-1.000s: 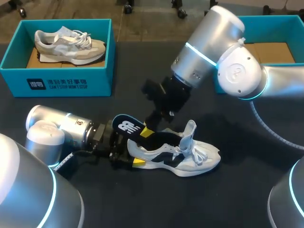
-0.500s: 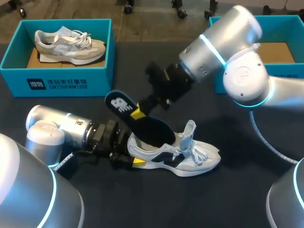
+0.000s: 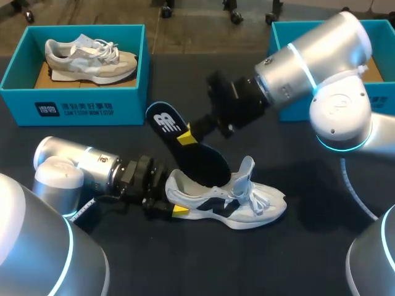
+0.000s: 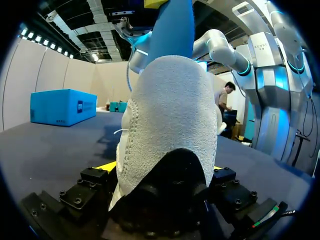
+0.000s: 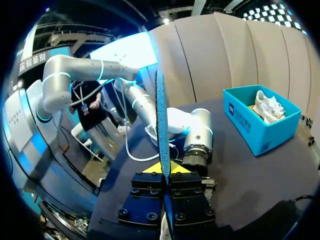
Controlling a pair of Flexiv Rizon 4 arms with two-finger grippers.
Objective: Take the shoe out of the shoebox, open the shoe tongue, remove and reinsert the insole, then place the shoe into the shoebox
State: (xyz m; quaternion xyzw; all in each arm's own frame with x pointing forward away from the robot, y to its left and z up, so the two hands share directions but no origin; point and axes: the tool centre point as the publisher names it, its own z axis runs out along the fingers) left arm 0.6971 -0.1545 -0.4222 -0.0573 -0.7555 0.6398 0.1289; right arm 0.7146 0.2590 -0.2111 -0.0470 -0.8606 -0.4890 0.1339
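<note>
White-and-black mesh sneaker (image 3: pixel 247 203) stands on its sole on the dark counter (image 3: pixel 296 259) in the head view, its tongue (image 3: pixel 245 169) pulled upright. The silver left arm (image 3: pixel 80 169) lies low behind the sneaker's heel, and the left jaws are clamped on that heel from both sides, with one yellow tip against its near side. A black insole with a white logo (image 3: pixel 200 159) slants up from the sneaker's opening. Its lower end sits just behind the tongue and its logo end is raised above and behind the heel; whether the lower end is inside the sneaker I cannot tell. The silver right arm (image 3: pixel 321 58) comes in above the sneaker, its right jaws pinched on the insole near mid-length. Beyond the heel stands a teal cardboard shoebox (image 3: pixel 80 111) holding a beige sneaker (image 3: pixel 89 60); beyond the toe, a second teal shoebox (image 3: pixel 379 24) is partly hidden by the right arm. From the left wrist, the sneaker's white heel with its black patch fills the gap between the left jaws, and the insole's blue underside rises above it. From the right wrist, the insole stands edge-on, squeezed between the two yellow tips, with the left arm ahead.
</note>
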